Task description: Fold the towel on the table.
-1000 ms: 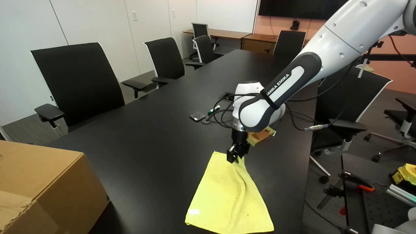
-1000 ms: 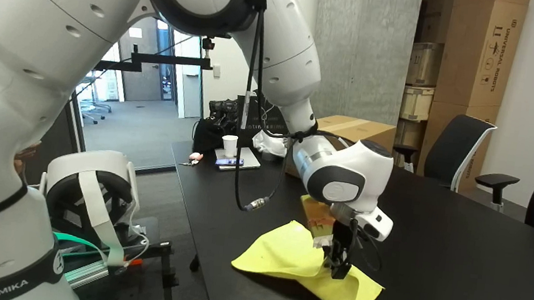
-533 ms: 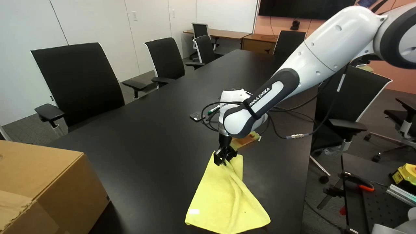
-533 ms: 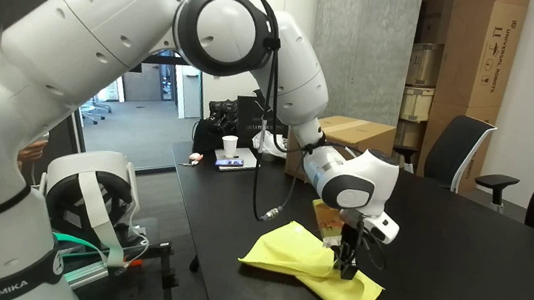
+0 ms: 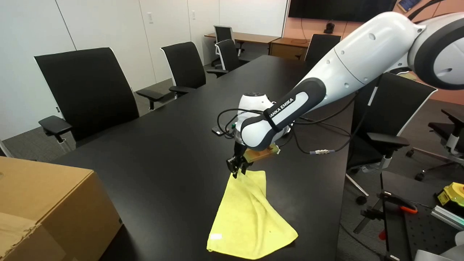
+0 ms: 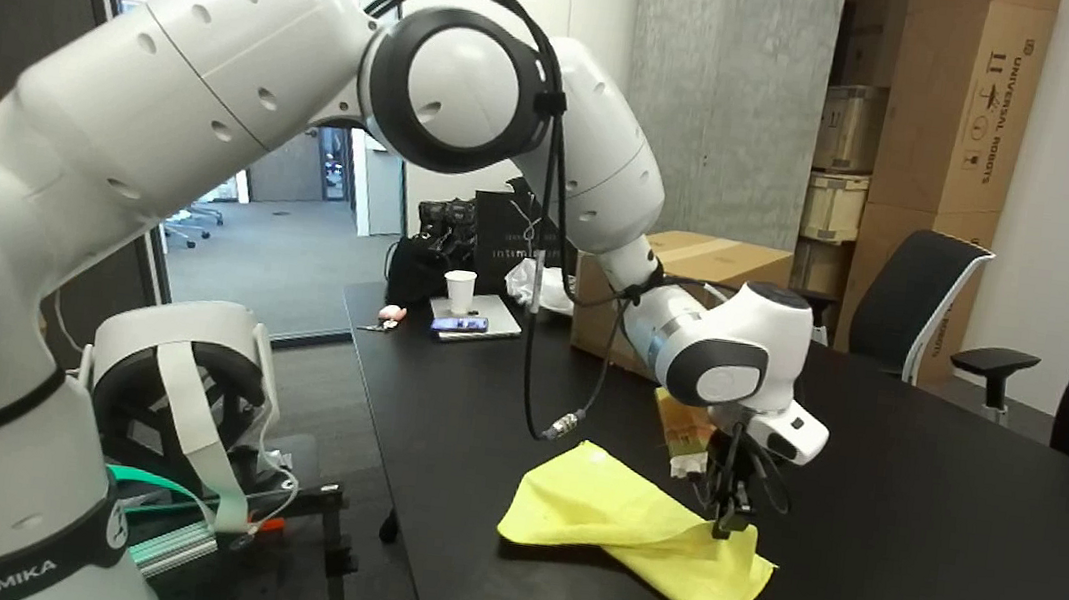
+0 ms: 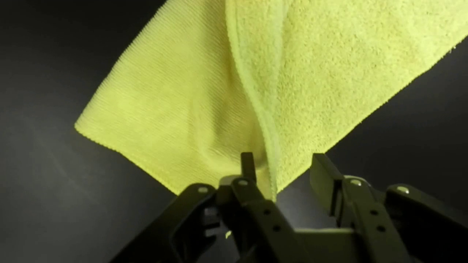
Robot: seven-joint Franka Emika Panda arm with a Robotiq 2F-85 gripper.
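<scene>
I have my black two-fingered gripper at one end of the thin, yellow-green rectangular cloth towel, which lies on the long, glossy black table. My fingers stand apart, with the towel's edge running between them; nothing looks pinched, though I cannot tell whether either finger brushes the cloth.

I judge the job part done. One portion of the towel is turned over onto the rest: in the wrist view its fluffy face overlaps ribbed cloth along a slanting edge. That fold is askew, leaving a corner near my gripper uncovered, and a ridge runs down the towel. At the towel's end opposite my gripper, the flap looks raised, with a dark shadow beneath it in an exterior view.

Left for me, I think: draw clear without dragging the flap, square its edge, press the ridge flat and perhaps fold again.
</scene>
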